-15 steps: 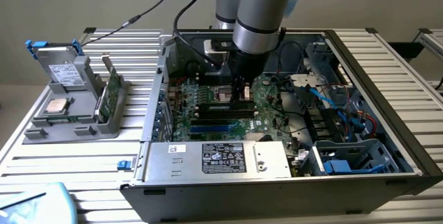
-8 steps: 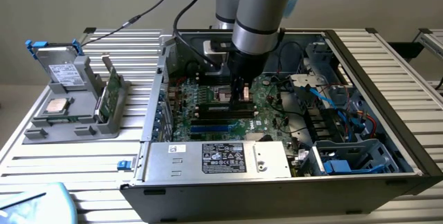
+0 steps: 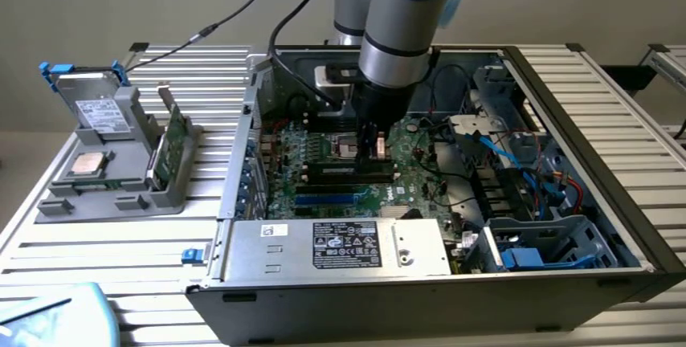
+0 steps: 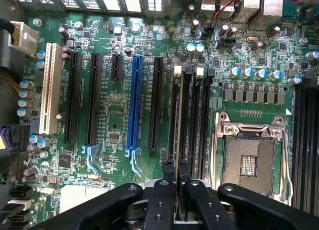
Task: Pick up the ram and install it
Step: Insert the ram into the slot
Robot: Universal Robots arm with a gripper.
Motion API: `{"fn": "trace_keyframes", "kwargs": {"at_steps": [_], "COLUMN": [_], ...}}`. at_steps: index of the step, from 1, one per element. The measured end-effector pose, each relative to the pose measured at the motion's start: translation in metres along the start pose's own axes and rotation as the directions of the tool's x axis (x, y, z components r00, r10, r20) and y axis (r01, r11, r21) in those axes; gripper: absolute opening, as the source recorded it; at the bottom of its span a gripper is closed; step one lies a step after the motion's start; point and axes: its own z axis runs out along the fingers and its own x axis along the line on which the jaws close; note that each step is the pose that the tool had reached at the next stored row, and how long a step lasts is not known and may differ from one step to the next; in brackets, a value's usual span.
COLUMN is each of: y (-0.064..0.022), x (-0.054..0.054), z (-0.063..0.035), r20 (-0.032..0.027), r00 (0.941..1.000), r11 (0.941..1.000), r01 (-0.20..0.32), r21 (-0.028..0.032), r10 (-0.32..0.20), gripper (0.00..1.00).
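Inside the open computer case [image 3: 600, 202], my gripper [image 3: 374, 148] hangs low over the green motherboard [image 3: 413, 162], beside the silver processor socket [image 3: 349, 148]. In the wrist view the gripper [image 4: 175, 165] is nearly shut, its two black fingers [image 4: 168, 166] pinching a thin dark strip. That strip is the ram [image 4: 176, 120], seen edge-on. It runs along one of the long black memory slots [image 4: 192, 115], which have white clips at their far ends. I cannot tell whether the ram is seated in the slot. The square socket [image 4: 249, 160] lies just beside these slots.
A silver power supply [image 3: 343, 246] fills the case's near side. Blue and red cables [image 3: 515, 154] and drive bays sit at the exterior view's right. Outside, at the exterior view's left, a grey holder [image 3: 108, 194] carries a hard drive [image 3: 102, 114], a processor [image 3: 86, 164] and an upright green board [image 3: 169, 142].
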Motion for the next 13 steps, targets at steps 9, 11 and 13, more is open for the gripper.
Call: {"fn": "trace_keyframes", "kwargs": {"at_steps": [9, 11, 13], "y": [-0.0001, -0.0001, -0.0001], "x": [-0.0005, -0.0006, -0.0007], "z": [0.0032, 0.0037, 0.004], "r20": [-0.0146, -0.0166, -0.0181], "r00": [0.9999, 0.9999, 0.9998], "r11": [1.0, 1.0, 1.0], "r01": [-0.002, -0.002, -0.002], "r21": [-0.0022, -0.0025, -0.0028], "r10": [0.002, 0.002, 0.002], "gripper": [0.14, 0.14, 0.14]}}
